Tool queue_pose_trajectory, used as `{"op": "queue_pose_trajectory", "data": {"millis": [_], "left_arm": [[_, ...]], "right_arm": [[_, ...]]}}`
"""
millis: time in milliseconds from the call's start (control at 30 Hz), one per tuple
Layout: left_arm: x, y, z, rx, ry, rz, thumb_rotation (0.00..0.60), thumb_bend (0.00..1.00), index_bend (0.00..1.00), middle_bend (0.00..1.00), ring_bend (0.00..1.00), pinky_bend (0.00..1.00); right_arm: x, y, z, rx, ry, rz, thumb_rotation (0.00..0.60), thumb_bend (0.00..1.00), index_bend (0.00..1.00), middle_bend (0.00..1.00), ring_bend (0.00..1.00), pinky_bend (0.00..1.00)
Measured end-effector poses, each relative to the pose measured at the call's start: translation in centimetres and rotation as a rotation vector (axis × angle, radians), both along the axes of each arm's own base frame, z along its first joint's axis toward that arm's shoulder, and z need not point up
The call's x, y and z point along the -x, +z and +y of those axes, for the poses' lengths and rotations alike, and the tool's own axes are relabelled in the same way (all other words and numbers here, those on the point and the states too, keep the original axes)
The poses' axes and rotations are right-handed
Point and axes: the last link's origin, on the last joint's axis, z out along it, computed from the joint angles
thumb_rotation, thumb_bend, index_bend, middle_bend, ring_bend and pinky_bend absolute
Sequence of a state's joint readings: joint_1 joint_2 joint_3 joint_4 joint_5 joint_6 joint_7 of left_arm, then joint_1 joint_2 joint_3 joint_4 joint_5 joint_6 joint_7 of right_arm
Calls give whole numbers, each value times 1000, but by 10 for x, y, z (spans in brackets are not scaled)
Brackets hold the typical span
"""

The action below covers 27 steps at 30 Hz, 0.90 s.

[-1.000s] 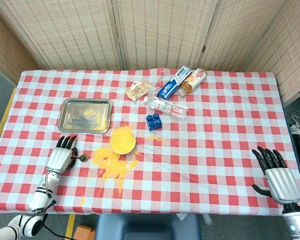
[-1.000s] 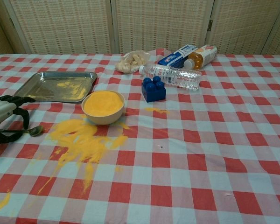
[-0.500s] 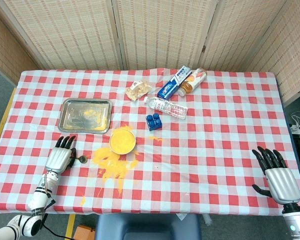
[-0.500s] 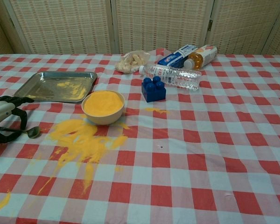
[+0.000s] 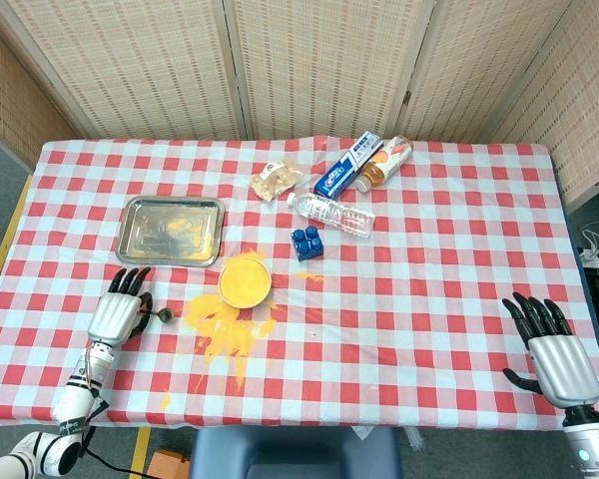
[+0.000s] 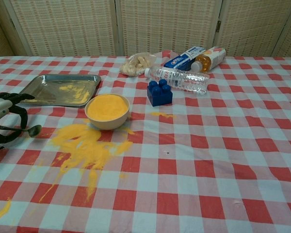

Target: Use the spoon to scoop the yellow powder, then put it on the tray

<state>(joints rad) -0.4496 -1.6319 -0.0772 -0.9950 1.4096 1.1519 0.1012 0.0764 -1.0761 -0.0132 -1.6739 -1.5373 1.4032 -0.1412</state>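
- The left hand (image 5: 120, 311) is sitting at the lower left of the head view, and it's gripping the spoon (image 6: 28, 130). In the chest view the handle is running into the curled fingers (image 6: 15, 104) and the little round bowl of the spoon is poking out to the right, lifted just off the cloth by the look of it.
- The spoon's bowl is hanging just left of the big yellow powder spill (image 5: 228, 329) on the table (image 5: 429, 259), and it's looking pretty much empty from here, though it's too small to be sure.
- The bowl of yellow powder (image 5: 245, 280) is standing a bit right of the spoon, near the middle of the frame, still heaped full.
- The tray (image 5: 172, 230) is lying in the upper left, just above the left hand, with some yellow dust already smeared inside it.
- The right hand (image 5: 551, 349) is resting way over at the lower right corner of the head view, fingers spread apart and holding nothing.
- Other stuff is crowding the top middle: a blue block (image 5: 305, 242), a water bottle (image 5: 331, 214) lying on its side, a toothpaste box (image 5: 345, 167), an orange bottle (image 5: 384, 162) and a snack bag (image 5: 276, 179).
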Motion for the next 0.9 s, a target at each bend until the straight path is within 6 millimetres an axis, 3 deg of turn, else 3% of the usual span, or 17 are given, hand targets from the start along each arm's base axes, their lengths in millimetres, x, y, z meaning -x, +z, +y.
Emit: {"op": "queue_pose_trajectory", "data": {"millis": [200,500,733,900], "left_arm": [[-31,5,4,-13,-74,-33,600,466,585,27,0,29],[-103,-1,26,-10,-190,-1,600,466,586,30,0,29],[-153,-23,39,12,-249,52,600,465,585,30,0,29],[-174,-47,45,42,-254,75,600,464,560,30,0,29]], "right_arm": [[0,1,0,-6,3,-4,600,54,0,0,0,0],[2,8,-1,4,-8,-24,600,54,0,0,0,0],[4,10,-2,0,-19,-39,600,54,0,0,0,0],[6,13,-3,4,-24,-47,600,54,0,0,0,0]]}}
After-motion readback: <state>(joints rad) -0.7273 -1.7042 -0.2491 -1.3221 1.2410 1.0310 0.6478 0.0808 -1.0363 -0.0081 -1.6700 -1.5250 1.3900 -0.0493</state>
